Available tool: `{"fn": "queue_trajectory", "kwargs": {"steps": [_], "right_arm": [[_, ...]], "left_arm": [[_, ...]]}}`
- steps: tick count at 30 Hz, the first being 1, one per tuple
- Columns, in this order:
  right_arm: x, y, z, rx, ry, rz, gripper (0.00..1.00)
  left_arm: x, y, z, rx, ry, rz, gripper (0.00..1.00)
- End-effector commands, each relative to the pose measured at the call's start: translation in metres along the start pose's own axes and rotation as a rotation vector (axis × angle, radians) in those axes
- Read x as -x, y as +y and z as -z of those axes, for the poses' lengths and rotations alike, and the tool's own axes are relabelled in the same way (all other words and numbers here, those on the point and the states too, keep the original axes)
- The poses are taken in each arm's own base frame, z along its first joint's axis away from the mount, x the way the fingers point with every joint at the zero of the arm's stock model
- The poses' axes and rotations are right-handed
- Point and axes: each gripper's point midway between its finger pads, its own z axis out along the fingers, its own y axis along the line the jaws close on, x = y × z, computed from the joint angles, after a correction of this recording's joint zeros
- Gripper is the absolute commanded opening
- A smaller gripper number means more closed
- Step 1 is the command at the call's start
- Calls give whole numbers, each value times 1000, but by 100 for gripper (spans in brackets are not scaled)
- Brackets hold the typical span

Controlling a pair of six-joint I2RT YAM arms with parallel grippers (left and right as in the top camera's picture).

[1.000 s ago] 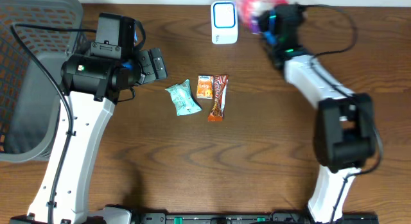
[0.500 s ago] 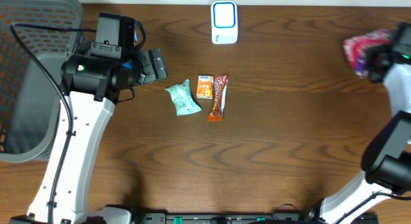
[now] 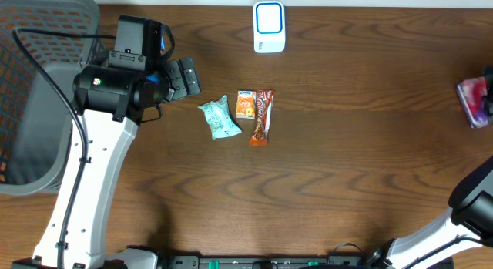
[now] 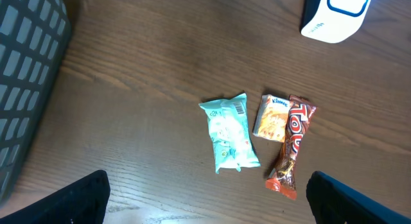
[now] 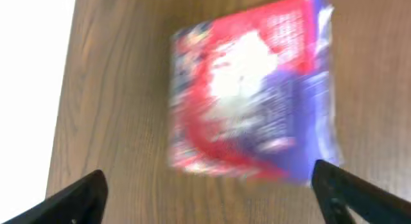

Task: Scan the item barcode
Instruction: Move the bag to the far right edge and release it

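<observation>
The white and blue scanner (image 3: pixel 269 26) stands at the table's back edge, also in the left wrist view as scanner (image 4: pixel 337 15). A red, white and purple packet (image 3: pixel 471 102) is at the far right edge. It shows blurred in the right wrist view as packet (image 5: pixel 250 95), ahead of my right gripper (image 5: pixel 209 182), which is open, its fingers wide apart and clear of it. My left gripper (image 3: pixel 185 78) hovers open and empty left of a teal packet (image 3: pixel 219 118), an orange tissue pack (image 3: pixel 246 104) and a chocolate bar (image 3: pixel 262 116).
A grey mesh basket (image 3: pixel 38 92) takes up the left end of the table. The left wrist view looks down on the teal packet (image 4: pixel 230 132), the tissue pack (image 4: pixel 273 117) and the chocolate bar (image 4: pixel 292 146). White ground lies past the table edge (image 5: pixel 61 89).
My right arm swung from beside the scanner to the far right edge carrying the red packet, then its jaws opened and let it go. The left arm has not moved.
</observation>
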Motion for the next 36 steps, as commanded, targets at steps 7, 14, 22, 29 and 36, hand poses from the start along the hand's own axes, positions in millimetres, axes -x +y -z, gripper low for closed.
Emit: {"fn": "queue_trajectory", "kwargs": {"steps": [7,14,22,29,36], "right_arm": [[-85,96,55,595,479,183,95],[-205,117,112,752,850,401,85],[-340,82,132,436,974,766,61],[-420,93,165,438,961,947,10],[-475,104,190,446,861,1038,7]], "left_arm": [[-1,1,-2,3,9,8,98],[-1,1,-2,3,9,8,98],[-1,1,-2,3,9,8,98],[-1,1,-2,3,9,8,98],[-1,1,-2,3,9,8,98]]}}
